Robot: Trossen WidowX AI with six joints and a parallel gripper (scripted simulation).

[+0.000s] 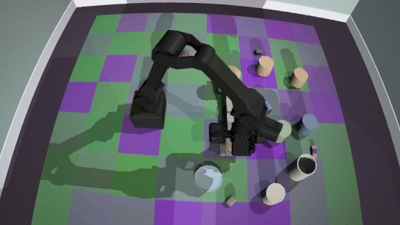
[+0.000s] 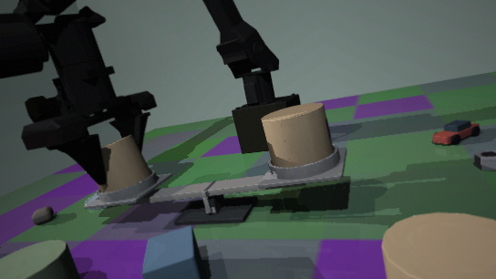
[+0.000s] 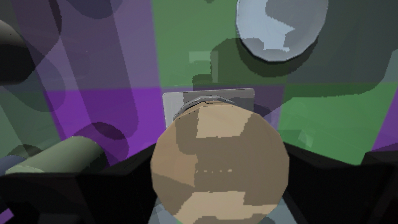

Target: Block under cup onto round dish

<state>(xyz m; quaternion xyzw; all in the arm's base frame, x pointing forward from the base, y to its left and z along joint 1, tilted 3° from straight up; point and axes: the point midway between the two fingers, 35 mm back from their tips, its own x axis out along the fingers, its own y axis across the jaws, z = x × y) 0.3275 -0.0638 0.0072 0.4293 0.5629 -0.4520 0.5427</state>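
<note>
My gripper (image 2: 122,165) (image 3: 212,140) is shut on the near-end tan cup (image 2: 128,157) (image 3: 220,145) (image 1: 228,144), with one finger on each side. The cup's base sits at the ring on the low end of the grey balance (image 2: 237,184) (image 3: 171,104), and the cup leans with the tilt. The other tan cup (image 2: 298,137) (image 1: 234,70) stands on the raised end. No block shows; what is under either cup is hidden. The pale round dish (image 1: 208,179) (image 3: 280,25) lies beside the held cup's end, with no cup above it.
Around the balance stand a green cylinder (image 1: 284,131), a blue cylinder (image 1: 307,125), a blue block (image 2: 170,255) and tan cylinders (image 1: 265,66) (image 1: 298,78). A hollow grey cup (image 1: 299,168), a white cylinder (image 1: 273,194) and a small stone (image 1: 230,201) are near the dish side. A red car (image 2: 456,132) is farther off.
</note>
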